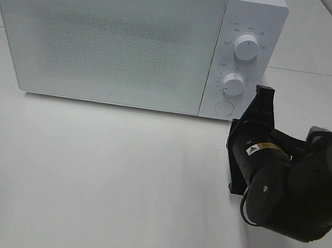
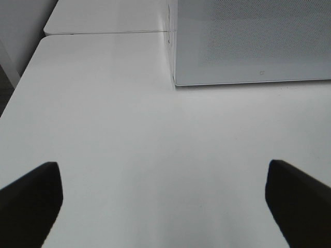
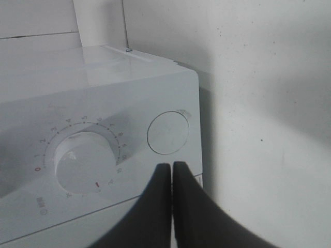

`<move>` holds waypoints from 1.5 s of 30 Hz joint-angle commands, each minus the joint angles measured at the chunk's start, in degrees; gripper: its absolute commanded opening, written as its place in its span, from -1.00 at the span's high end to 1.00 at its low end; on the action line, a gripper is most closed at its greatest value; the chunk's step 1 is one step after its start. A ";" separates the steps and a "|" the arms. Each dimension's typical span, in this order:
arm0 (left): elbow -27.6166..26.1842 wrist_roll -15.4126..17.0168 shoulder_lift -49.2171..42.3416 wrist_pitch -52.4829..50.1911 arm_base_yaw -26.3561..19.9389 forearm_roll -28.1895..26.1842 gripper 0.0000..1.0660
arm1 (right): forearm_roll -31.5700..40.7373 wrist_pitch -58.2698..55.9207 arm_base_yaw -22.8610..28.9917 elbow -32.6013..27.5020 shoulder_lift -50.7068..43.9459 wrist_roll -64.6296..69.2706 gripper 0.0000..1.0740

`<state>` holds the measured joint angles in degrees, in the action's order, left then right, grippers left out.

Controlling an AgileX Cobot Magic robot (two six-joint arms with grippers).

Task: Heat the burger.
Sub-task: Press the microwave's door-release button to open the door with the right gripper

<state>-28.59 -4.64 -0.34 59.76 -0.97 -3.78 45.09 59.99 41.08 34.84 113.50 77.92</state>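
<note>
The burger is out of view. The white microwave [image 1: 105,31] stands at the back of the table with its door closed; it also shows in the left wrist view [image 2: 253,41] and the right wrist view [image 3: 77,103]. My right gripper [image 1: 264,93] is shut and empty, its tips [image 3: 171,165] close in front of the control panel, just below the round door button [image 3: 168,133]. My left gripper [image 2: 163,168] is open and empty above the bare table, in front of the microwave's left corner. It does not show in the exterior high view.
The control panel has an upper knob [image 1: 247,47], a timer knob [image 1: 233,83] and the round button [image 1: 223,107]. The white table [image 1: 111,185] stretches in front of the microwave. A seam between two tabletops [image 2: 103,33] runs behind the microwave's left side.
</note>
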 commanded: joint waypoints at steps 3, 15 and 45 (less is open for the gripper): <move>0.06 0.11 -0.97 -0.23 0.06 -0.29 -0.88 | -3.55 -0.92 -1.60 2.92 1.89 0.86 1.00; 0.06 0.11 -0.97 -0.23 0.06 -0.29 -0.88 | -6.76 -3.78 -5.27 6.88 5.33 1.26 1.00; 0.06 0.11 -0.97 -0.23 0.06 -0.29 -0.88 | -9.45 -6.42 -7.62 13.35 8.25 -0.92 1.00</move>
<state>-28.59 -4.64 -0.34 59.76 -0.97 -3.78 36.61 53.51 33.69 47.56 121.93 77.23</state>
